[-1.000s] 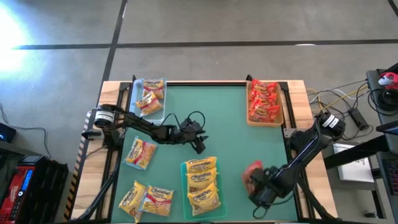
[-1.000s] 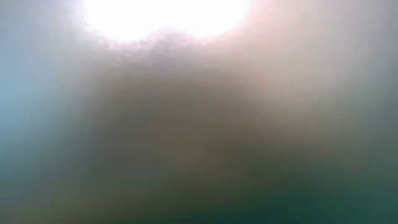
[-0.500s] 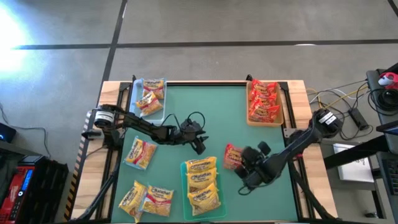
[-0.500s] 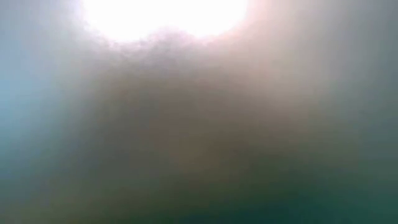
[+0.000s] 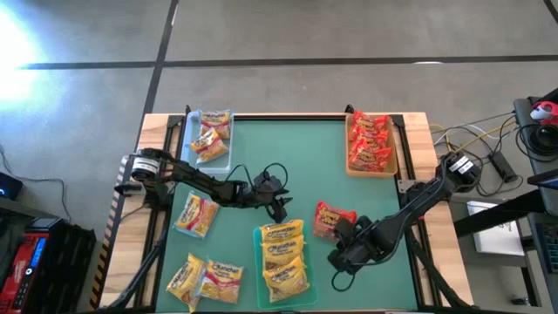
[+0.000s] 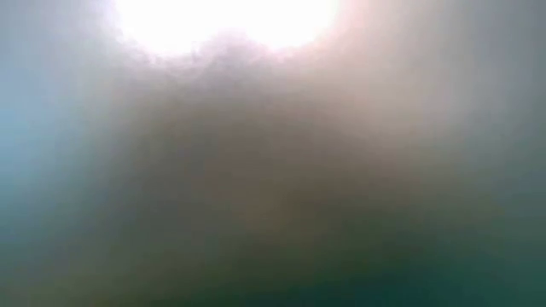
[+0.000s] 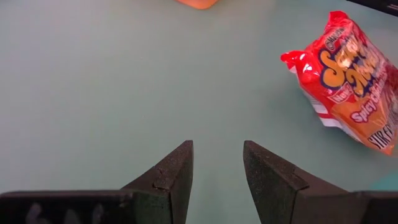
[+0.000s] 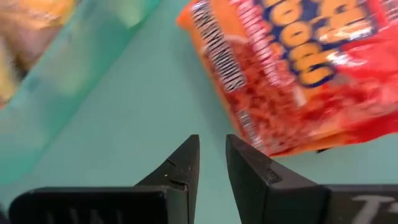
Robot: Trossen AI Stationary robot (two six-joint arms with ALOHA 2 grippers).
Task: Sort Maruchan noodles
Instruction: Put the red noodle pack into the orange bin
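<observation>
Green mat (image 5: 331, 166); right end effector (image 5: 342, 251) beside red packet (image 5: 332, 218).

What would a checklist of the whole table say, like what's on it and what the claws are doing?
Surface: green table, wooden edges.
Job's things: red packets fill the tan tray; yellow packets in the green tray; orange-and-white packets in the clear tray; loose red packet mid-table; loose yellow packets on the left side.
Clutter: nothing seen.
Grippers: left claw open, empty; right claw nearly closed, empty, beside the loose red packet.
Cables: wires off the right edge.
Surroundings: grey floor; low view shows only haze.
</observation>
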